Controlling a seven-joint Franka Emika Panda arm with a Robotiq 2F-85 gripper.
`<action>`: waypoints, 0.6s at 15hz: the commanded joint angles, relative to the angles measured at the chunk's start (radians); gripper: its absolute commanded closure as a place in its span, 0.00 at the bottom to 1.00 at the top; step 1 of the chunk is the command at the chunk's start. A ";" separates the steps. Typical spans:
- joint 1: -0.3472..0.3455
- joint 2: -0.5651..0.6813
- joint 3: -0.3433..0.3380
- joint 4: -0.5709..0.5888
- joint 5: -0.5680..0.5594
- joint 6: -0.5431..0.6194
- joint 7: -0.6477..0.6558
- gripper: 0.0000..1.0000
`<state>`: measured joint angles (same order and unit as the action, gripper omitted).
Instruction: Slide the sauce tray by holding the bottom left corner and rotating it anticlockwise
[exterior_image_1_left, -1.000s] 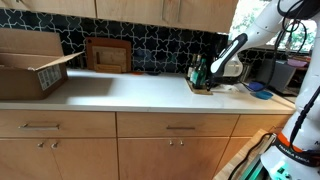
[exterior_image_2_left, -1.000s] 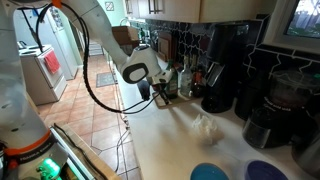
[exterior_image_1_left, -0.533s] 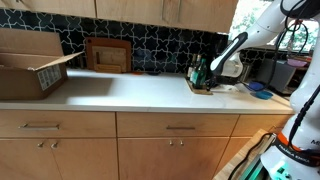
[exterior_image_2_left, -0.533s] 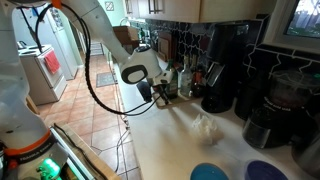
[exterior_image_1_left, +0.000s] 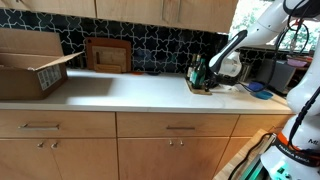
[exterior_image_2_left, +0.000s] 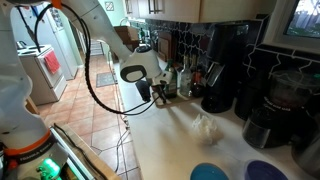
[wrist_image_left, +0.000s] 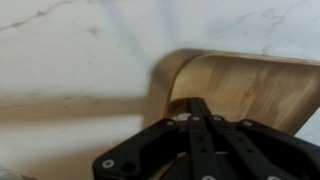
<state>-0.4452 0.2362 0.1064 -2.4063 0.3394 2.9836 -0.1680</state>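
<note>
The sauce tray is a light wooden tray (exterior_image_1_left: 203, 89) holding several bottles (exterior_image_1_left: 197, 71) near the right end of the white counter. It also shows in an exterior view (exterior_image_2_left: 163, 101). My gripper (exterior_image_1_left: 208, 80) reaches down onto the tray's near corner and is seen in an exterior view (exterior_image_2_left: 158, 95) too. In the wrist view the black fingers (wrist_image_left: 197, 105) are closed together, their tip resting on the rounded corner of the wooden tray (wrist_image_left: 255, 85). Nothing is between the fingers.
An open cardboard box (exterior_image_1_left: 30, 62) stands at the counter's left, and a wooden board (exterior_image_1_left: 107, 54) leans on the backsplash. Blue bowls (exterior_image_1_left: 258, 90) lie right of the tray. A coffee machine (exterior_image_2_left: 225, 65) and crumpled white paper (exterior_image_2_left: 205, 125) are beside it.
The arm has shifted only very slightly near the tray's corner. The tray and bottles look unchanged.
</note>
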 joint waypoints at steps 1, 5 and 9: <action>-0.009 0.006 0.028 -0.019 0.031 -0.111 0.004 0.95; 0.087 -0.029 -0.069 -0.029 -0.015 -0.151 0.075 0.93; 0.156 -0.054 -0.139 -0.044 -0.030 -0.138 0.147 1.00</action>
<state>-0.3530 0.2095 0.0267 -2.4022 0.3364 2.8717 -0.0931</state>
